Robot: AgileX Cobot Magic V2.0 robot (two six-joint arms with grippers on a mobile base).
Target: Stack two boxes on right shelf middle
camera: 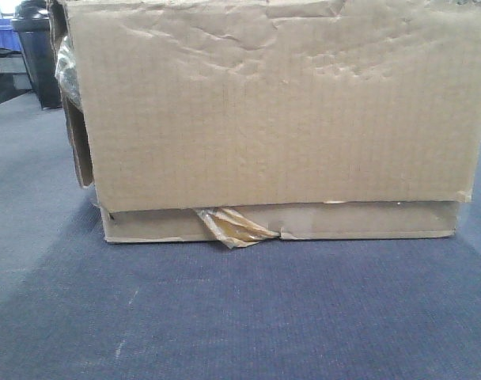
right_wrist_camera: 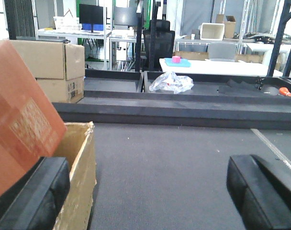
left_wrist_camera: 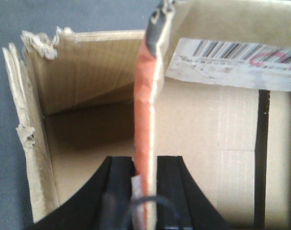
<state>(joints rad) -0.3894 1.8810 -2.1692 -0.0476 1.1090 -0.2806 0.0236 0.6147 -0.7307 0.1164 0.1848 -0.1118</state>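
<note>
- Left wrist-mounted view: left pincer pinches a thin orange-red package.
- Right pincer hangs spread, a box wall just beside its left finger.
- Large open box sits on grey tabletop; no shelf is visible, so shelving likely remains.

- Left hand: black fingers pinched on an upright orange-red package between them.
- Right hand: fingers spread wide apart, pointing forward.

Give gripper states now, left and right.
Left gripper: closed on the orange-red package.
Right gripper: open, holding nothing.
</note>
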